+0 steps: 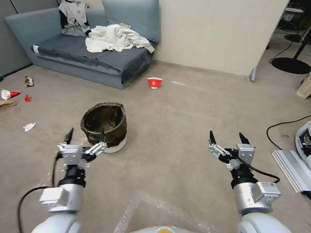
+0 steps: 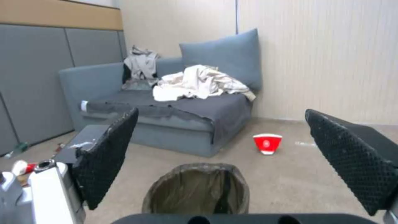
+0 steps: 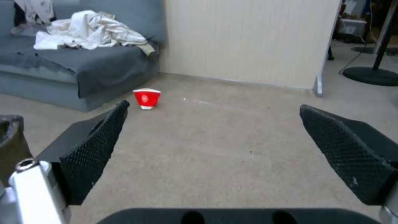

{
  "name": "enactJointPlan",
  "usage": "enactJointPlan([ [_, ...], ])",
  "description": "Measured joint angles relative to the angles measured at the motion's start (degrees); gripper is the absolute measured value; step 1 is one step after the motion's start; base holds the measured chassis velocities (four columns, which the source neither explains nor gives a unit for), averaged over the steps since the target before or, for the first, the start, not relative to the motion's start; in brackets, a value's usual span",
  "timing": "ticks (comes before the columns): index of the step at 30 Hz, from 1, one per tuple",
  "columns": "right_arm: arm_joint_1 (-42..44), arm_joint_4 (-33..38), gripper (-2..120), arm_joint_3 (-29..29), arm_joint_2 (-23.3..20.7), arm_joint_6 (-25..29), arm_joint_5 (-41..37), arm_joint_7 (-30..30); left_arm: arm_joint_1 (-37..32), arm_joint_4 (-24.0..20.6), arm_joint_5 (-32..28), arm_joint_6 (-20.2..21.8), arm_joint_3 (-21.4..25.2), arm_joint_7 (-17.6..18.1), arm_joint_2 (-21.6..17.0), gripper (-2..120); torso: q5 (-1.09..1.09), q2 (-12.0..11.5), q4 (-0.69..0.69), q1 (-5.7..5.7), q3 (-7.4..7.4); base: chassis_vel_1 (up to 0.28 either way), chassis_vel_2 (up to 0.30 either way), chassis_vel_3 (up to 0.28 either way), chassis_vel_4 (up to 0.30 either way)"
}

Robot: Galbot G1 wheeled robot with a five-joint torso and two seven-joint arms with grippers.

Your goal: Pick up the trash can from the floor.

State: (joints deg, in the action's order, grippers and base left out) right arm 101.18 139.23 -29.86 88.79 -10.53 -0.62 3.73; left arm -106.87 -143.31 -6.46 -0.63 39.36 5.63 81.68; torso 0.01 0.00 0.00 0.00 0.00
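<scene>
One trash can (image 1: 104, 124), two splayed tools.

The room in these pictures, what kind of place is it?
Probably an office lounge or a mock living room: a grey sofa with clothes, carpet strewn with litter, partition walls, and a trash can.

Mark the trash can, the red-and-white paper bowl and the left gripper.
trash can (image 1: 104, 124): head view, bag-lined inner wall.
red-and-white paper bowl (image 1: 154, 83): head view, red side.
left gripper (image 1: 86, 136): head view, midway between its fingers.
</scene>
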Motion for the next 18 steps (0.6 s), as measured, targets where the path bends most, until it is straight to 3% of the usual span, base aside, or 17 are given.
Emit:
enactJointPlan([
  [3, -0.05, 0.01, 100, -0.10, -0.12, -0.20, -0.14, 0.15, -2.28, -0.51, -0.85, 2.00, 0.52, 0.35, -0.88, 100, -0.03, 0.00, 0.00, 0.00, 0.00, 0.000, 0.000, 0.000, 0.000],
  [18, -0.06, -0.05, 100, 0.20, 0.09, -0.05, -0.61, 1.02, -2.31, -0.25, -0.60, 2.67, 0.24, 0.30, -0.81, 100, -0.01, 0.00, -0.01, 0.00, 0.01, 0.000, 0.000, 0.000, 0.000],
])
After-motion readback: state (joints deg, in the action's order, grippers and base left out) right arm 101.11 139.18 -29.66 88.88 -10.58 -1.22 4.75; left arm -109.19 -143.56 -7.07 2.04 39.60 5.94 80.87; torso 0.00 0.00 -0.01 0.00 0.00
